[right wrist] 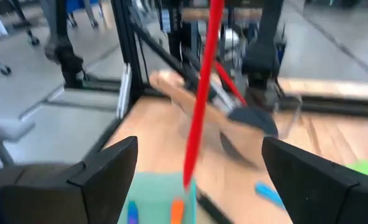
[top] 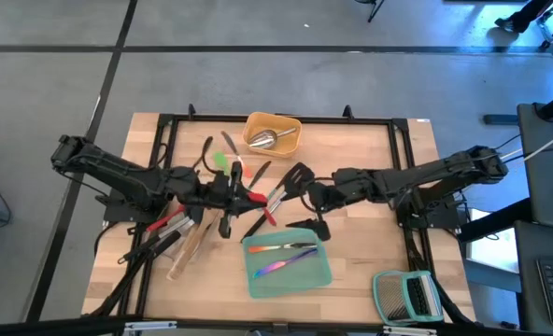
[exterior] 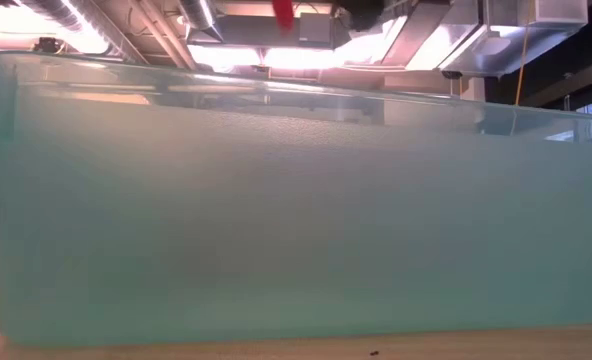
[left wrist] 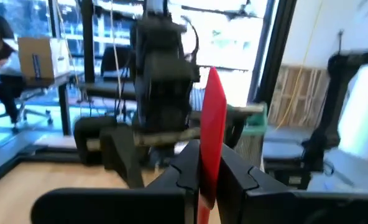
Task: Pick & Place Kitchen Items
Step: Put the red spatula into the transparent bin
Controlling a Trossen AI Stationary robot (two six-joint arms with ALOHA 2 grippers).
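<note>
My left gripper [top: 239, 194] is over the middle of the table, shut on a long red tool [right wrist: 202, 93]. The tool's lower end hangs above the teal tray [top: 304, 275], where iridescent cutlery [top: 281, 266] lies. My right gripper [top: 306, 198] faces it from the table's right, open, its fingers [right wrist: 109, 174] wide on either side of the red tool without touching it. The low view shows mostly the teal tray's wall [exterior: 276, 200], with a bit of the red tool [exterior: 283, 12] at the top. My left gripper pinches the red tool's flat shaft [left wrist: 210, 149] between its two fingers [left wrist: 240, 180]. It comes in level from the table's left, with the fingers across the shaft. The tool stands nearly upright and clear of the table. One part rises above the fingers; the rest hangs below them.
A yellow tray [top: 290, 142] with a steel scoop [top: 265, 140] stands at the far middle. Black spatulas [top: 295, 177] and a green tool [top: 222, 161] lie between the arms. More utensils [top: 183, 238] lie at the near left, and a green-framed rack [top: 407, 294] at the near right.
</note>
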